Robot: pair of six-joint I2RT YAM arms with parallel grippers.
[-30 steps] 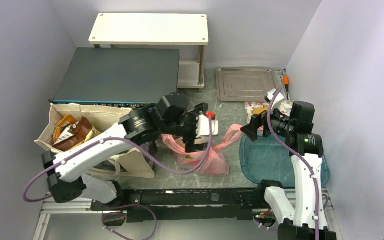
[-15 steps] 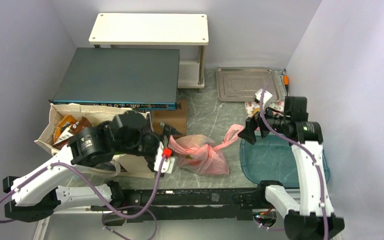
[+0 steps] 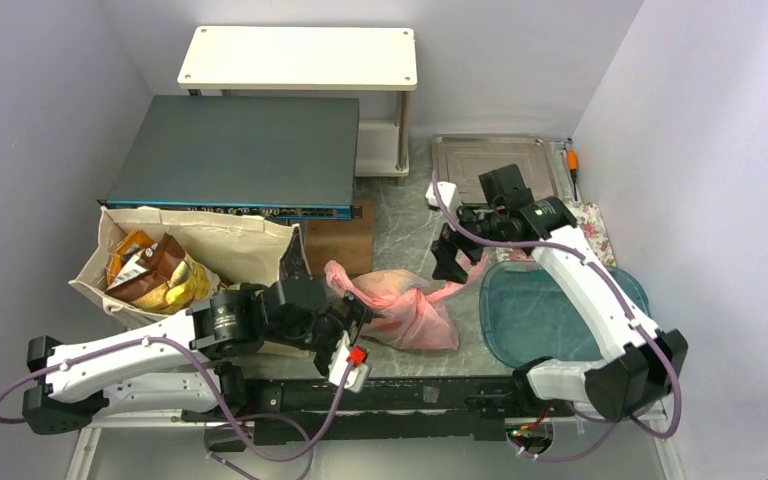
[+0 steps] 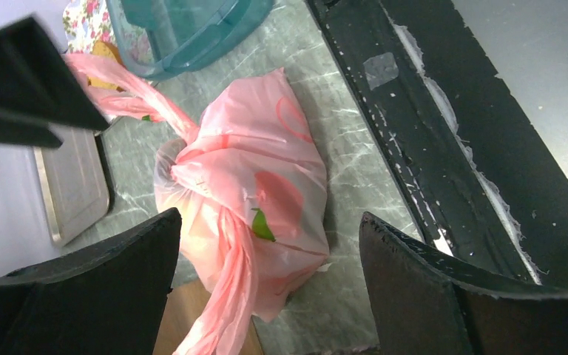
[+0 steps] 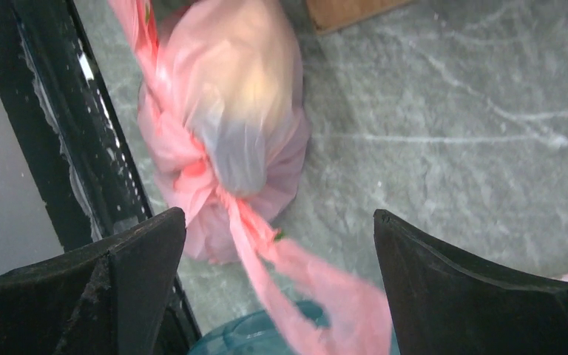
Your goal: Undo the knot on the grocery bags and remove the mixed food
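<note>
Since the left arm has dropped back toward the near edge and the right has swung in, the canvas tote [image 3: 210,245] sits untouched at 9 o'clock of the pink bag [image 3: 405,310], mid-table. Left gripper [image 3: 352,318] at the bag's 8 o'clock, right gripper [image 3: 452,262] at its 1 o'clock; both spread wide, empty. Knot [image 4: 192,140] still tied on top, so probably a fresh two-sided approach.

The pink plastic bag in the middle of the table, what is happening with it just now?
Two robot arms are working on it. The pink bag lies on the table with its knot still tied. The left gripper is open at one side of the bag, the right gripper open at the other; neither holds it. Chip bags sit in the cloth tote nearby.
</note>
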